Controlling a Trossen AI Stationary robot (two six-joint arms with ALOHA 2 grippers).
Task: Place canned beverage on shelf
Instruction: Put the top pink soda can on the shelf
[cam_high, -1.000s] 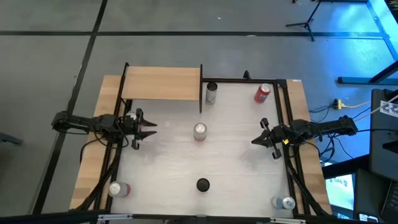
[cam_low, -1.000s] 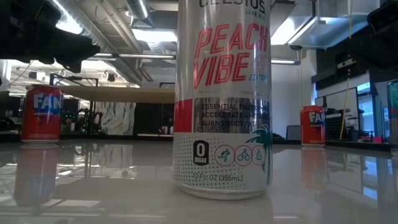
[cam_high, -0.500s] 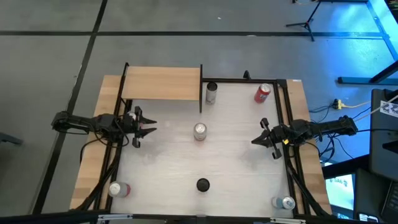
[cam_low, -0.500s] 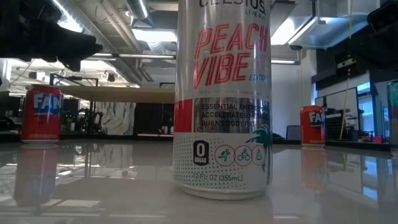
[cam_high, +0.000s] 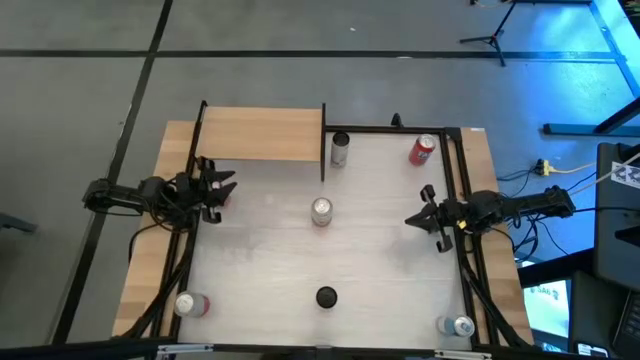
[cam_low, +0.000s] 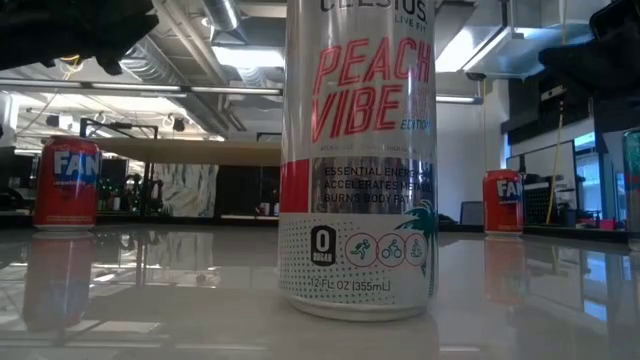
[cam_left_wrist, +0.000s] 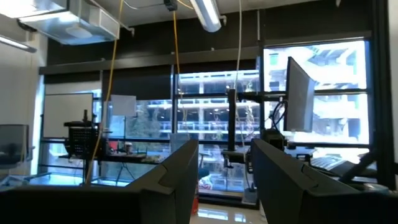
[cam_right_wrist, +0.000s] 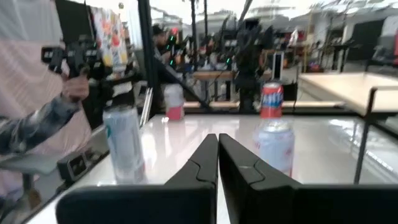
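Observation:
The shelf (cam_high: 260, 133), a tan board in a black frame, stands at the table's far left. Cans stand upright on the white tabletop: a silver-topped one (cam_high: 321, 210) mid-table, a silver one (cam_high: 340, 148) beside the shelf, a red one (cam_high: 423, 149) at the far right. A tall white "Peach Vibe" can (cam_low: 358, 160) fills the low view. My left gripper (cam_high: 232, 183) hovers over the table's left edge, tipped upward, open, with nothing between its fingers (cam_left_wrist: 180, 180). My right gripper (cam_high: 408, 222) hovers at the right edge, shut and empty (cam_right_wrist: 218, 138).
A red-and-silver can (cam_high: 190, 304) and a silver-blue can (cam_high: 460, 325) stand near the front corners, and a dark-topped object (cam_high: 326, 296) sits front centre. Red Fanta cans (cam_low: 67, 185) (cam_low: 503, 202) show in the low view. A person's sleeve and hand (cam_right_wrist: 68, 106) are beyond the table.
My left gripper has risen and tipped its fingers upward, drawing back a little toward the table's left edge. It now shows higher in the low view's top left corner. No can has moved.

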